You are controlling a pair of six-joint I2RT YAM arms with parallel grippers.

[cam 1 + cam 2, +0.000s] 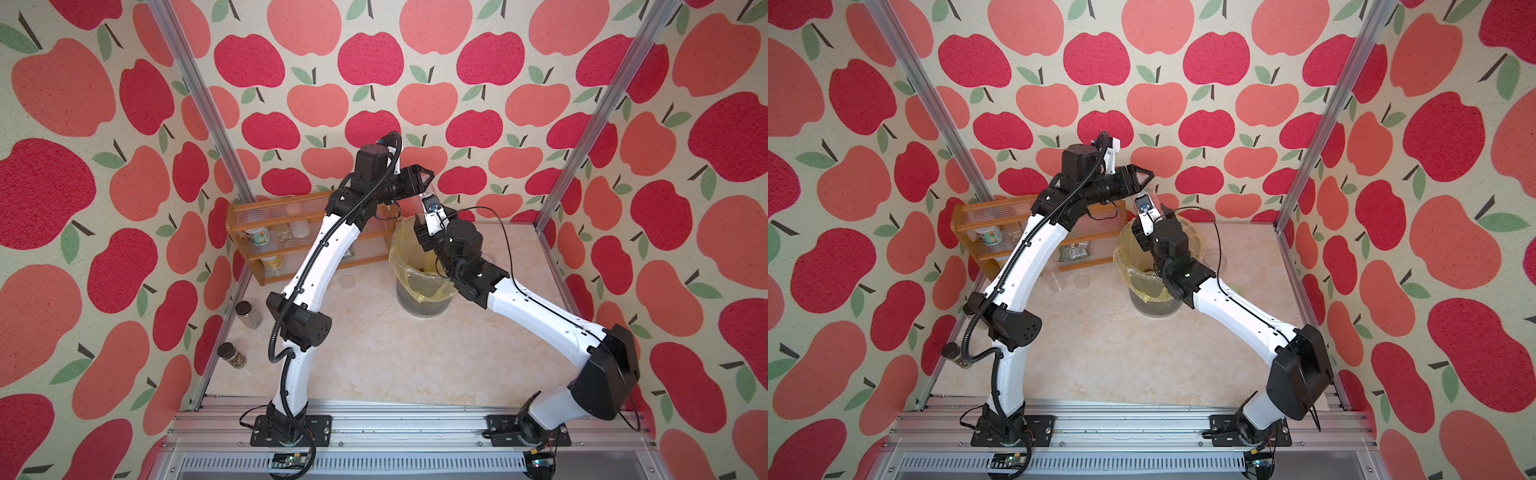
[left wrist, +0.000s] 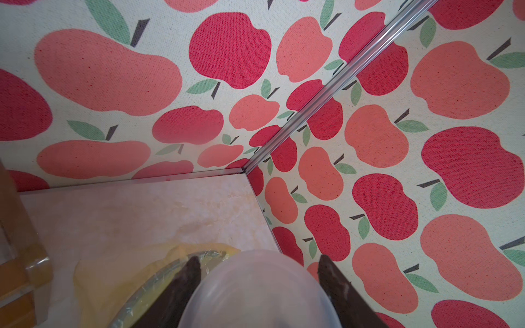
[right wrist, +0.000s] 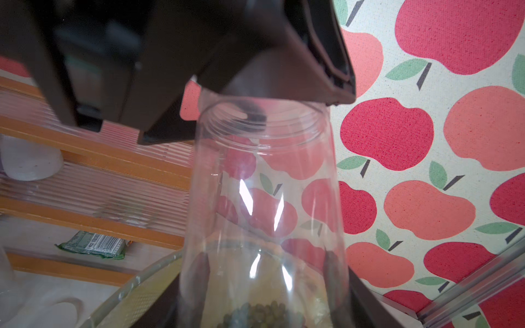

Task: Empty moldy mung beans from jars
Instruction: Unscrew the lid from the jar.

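- Apple-printed cloth walls (image 1: 415, 62) close in a pale marbled tabletop (image 1: 374, 353) on three sides
- Left arm (image 1: 320, 257) and right arm (image 1: 540, 316) both reach to the back middle of the table, and their wrists meet above the bin
- Wooden rack (image 1: 266, 204) stands at the back left; it holds printed cans (image 1: 257, 237) and a green packet (image 1: 1073, 251)
- Clear bin (image 1: 422, 305) with a yellow liner (image 1: 399, 253) stands on the table just right of the rack
- Clear jar (image 3: 264, 184) hangs over the bin's far rim, lid still on, with its mouth pointing up toward the left gripper
- Right gripper (image 3: 264, 269) pinches the clear jar near its closed end, a dark finger pressed to each side of the wall
- Left gripper (image 2: 258, 259) sits just above the jar's mouth, and its two fingers (image 2: 196, 269) clamp the edges of the frosted lid (image 2: 255, 292)
- Two small dark-lidded jars (image 1: 248, 315) stand at the table's left edge, well apart from the bin
- Loose clear disc (image 1: 345, 281) lies on the table between rack and bin
- Mung beans (image 3: 261, 312) lie in a small dark olive heap at the closed end of the clear jar, between the right gripper's fingers
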